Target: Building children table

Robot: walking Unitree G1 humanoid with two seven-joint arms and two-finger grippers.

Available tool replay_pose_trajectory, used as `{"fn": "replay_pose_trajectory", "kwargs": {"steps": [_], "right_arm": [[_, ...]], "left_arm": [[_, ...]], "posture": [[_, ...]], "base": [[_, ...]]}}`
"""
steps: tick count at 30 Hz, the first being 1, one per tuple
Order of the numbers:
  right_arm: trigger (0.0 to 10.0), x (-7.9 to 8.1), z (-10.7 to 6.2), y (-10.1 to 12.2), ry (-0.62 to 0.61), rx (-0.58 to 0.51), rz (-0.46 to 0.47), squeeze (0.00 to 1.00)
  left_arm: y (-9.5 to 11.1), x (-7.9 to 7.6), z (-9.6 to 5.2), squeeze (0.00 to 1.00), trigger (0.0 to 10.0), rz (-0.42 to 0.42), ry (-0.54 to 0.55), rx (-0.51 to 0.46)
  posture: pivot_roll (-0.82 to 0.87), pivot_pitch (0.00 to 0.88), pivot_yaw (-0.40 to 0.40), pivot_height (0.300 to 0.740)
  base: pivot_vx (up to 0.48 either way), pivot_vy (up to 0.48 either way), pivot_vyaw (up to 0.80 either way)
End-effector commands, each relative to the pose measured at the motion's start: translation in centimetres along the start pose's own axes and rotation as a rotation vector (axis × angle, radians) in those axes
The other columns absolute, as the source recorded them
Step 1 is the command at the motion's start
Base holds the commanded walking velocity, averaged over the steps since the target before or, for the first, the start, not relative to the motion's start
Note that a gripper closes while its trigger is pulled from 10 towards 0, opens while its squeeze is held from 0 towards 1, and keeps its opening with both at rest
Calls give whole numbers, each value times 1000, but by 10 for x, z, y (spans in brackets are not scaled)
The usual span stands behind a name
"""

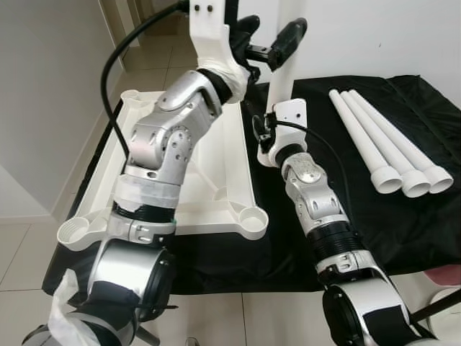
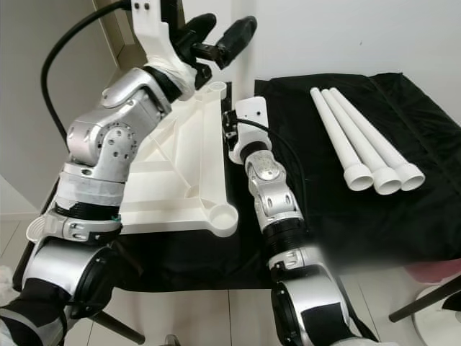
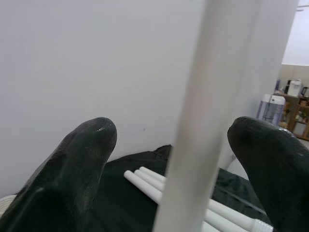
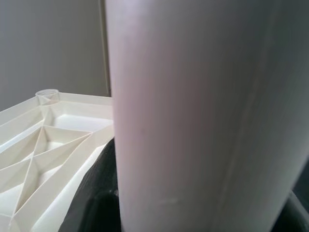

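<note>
A white children's table top (image 1: 225, 169) lies upside down on a black cloth, with round leg sockets at its corners (image 1: 253, 216). One white table leg (image 1: 283, 72) stands upright by the top's far right corner. My right gripper (image 1: 272, 126) is shut on this leg low down; the leg (image 4: 193, 121) is very close in the right wrist view. Higher up, my left gripper (image 1: 268, 40) is open, its fingers (image 3: 91, 145) apart on either side of the leg (image 3: 203, 121) and not touching it. The leg's lower end is hidden behind my right wrist.
Three more white legs (image 1: 385, 148) lie side by side on the black cloth (image 1: 403, 216) at the right. A white wall rises just behind the table. Tiled floor (image 1: 21, 252) lies to the left and front; a pink and white object (image 1: 446, 288) is at the lower right.
</note>
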State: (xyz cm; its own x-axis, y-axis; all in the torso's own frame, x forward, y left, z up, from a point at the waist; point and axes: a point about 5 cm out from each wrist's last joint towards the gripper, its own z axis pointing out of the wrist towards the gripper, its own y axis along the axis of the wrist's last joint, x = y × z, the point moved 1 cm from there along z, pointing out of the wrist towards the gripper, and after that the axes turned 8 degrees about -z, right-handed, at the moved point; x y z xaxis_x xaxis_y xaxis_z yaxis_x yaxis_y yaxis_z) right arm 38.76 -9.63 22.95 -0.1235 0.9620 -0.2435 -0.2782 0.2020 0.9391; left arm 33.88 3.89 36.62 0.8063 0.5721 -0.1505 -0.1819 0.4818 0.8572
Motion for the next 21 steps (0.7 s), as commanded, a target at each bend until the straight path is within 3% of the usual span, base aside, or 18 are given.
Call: {"fn": "replay_pose_trajectory", "kwargs": {"steps": [1, 4, 11, 21], "right_arm": [[10000, -2, -2, 1, -27, -5, 30, 0], [10000, -6, -3, 1, -50, -10, 33, 0], [10000, -27, -16, 2, -171, -58, 106, 0], [10000, -34, -25, 2, -195, -92, 111, 0]], "left_arm": [[3, 5, -6, 0, 10000, 25, -6, 1], [4, 10, -8, 0, 10000, 45, 16, 3], [11, 52, -39, 0, 10000, 118, 177, 20], [0, 75, -68, 0, 10000, 190, 283, 82]], "posture": [[-43, 0, 75, 740], [-43, 0, 75, 740], [-45, 0, 78, 740], [-50, 0, 70, 740]], "base": [[0, 0, 0], [0, 0, 0], [0, 0, 0], [0, 0, 0]]}}
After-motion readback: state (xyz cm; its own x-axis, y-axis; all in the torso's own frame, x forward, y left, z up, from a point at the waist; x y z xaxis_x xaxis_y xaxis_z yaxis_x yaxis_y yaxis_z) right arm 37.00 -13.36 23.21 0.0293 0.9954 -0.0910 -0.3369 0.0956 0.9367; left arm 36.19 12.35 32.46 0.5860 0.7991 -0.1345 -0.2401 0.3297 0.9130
